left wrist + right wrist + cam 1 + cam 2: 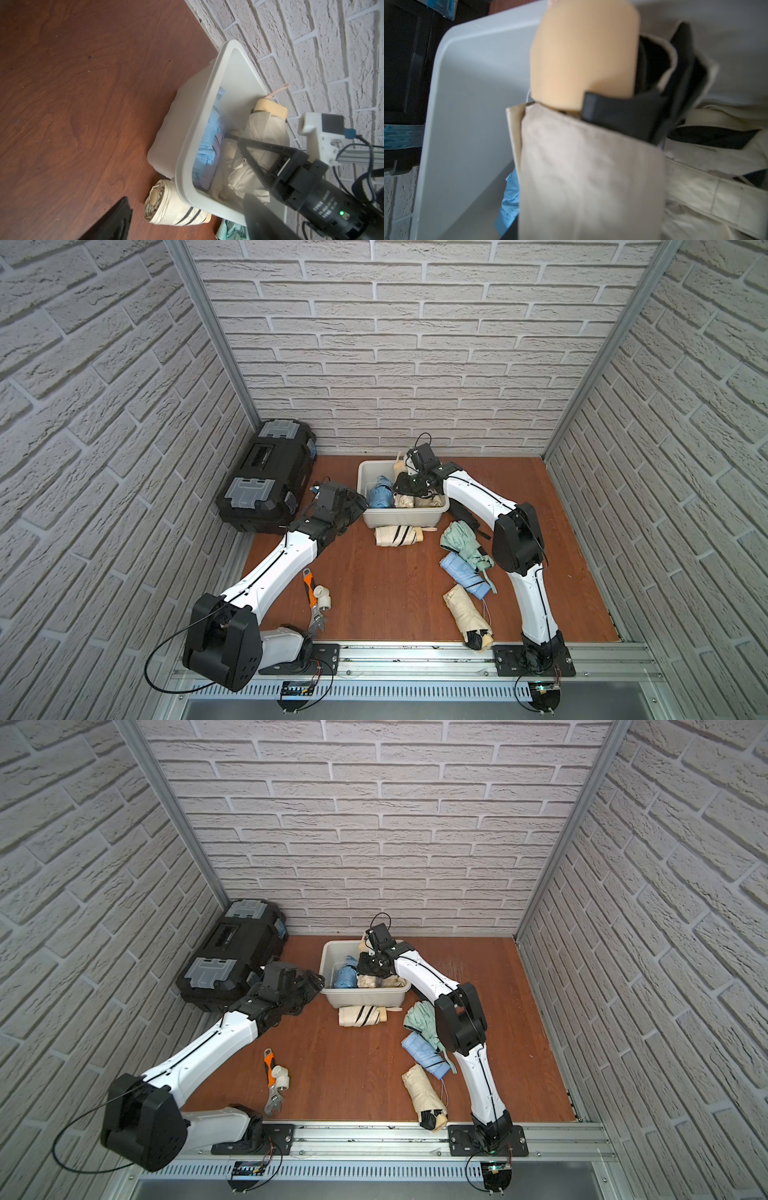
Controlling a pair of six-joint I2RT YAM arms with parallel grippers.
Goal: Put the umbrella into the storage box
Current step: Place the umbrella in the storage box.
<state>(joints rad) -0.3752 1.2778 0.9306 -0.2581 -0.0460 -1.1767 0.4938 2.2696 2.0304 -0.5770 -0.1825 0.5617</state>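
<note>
**Beige umbrella gripped at the box's far rim**

The right pincer [405,489] clamps the beige umbrella [264,126] just below its tan handle [270,108], inside the storage box [207,108]. Its long axis runs near-to-far, with the handle raised toward the brick wall. The left pincer [357,506] stands open beside the box. The handle end probably needs lowering next.

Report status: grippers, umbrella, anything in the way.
Left gripper open, beside storage box. Right gripper shut on beige umbrella inside box, handle at far rim. Blue umbrella alongside; striped umbrella outside, by box front.
</note>
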